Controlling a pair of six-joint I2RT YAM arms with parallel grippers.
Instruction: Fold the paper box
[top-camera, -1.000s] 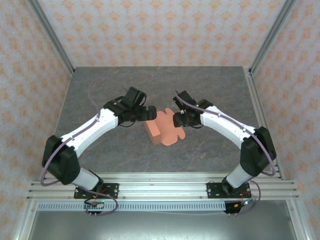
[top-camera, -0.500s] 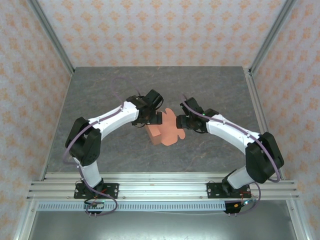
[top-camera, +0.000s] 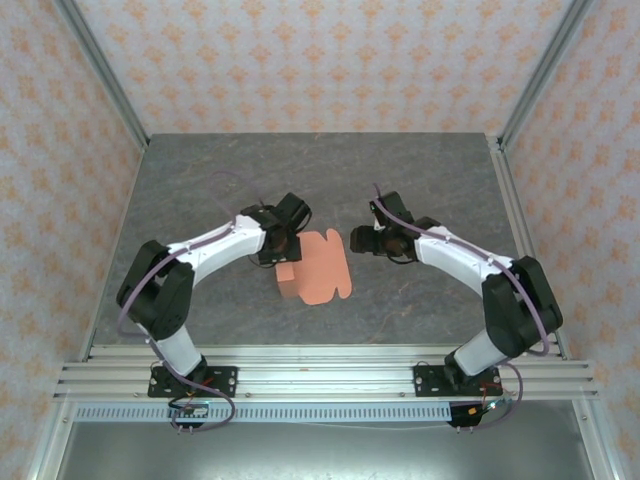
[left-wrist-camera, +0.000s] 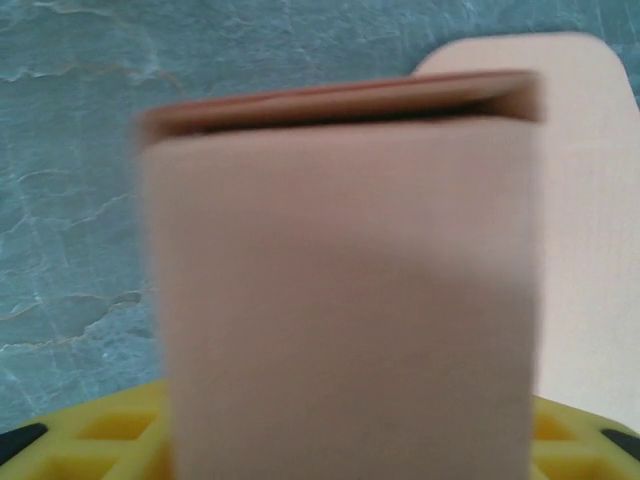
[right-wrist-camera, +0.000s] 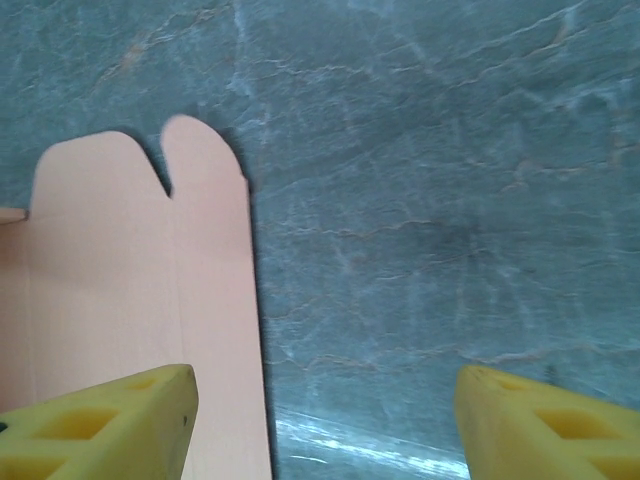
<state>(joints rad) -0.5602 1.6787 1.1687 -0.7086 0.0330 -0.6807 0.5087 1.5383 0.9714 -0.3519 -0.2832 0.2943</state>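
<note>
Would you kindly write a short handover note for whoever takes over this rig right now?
Left gripper: at the left end of the paper box, with a raised panel right in front of its camera. I cannot tell whether it grips the panel.
Right gripper: open and empty, low over the table at the box's right edge.
Box: mid-table between the arms, mostly flat, rounded tabs unfolded.
Done: left panel folded up.
Left: the other folds, tucking the tabs, closing.
</note>
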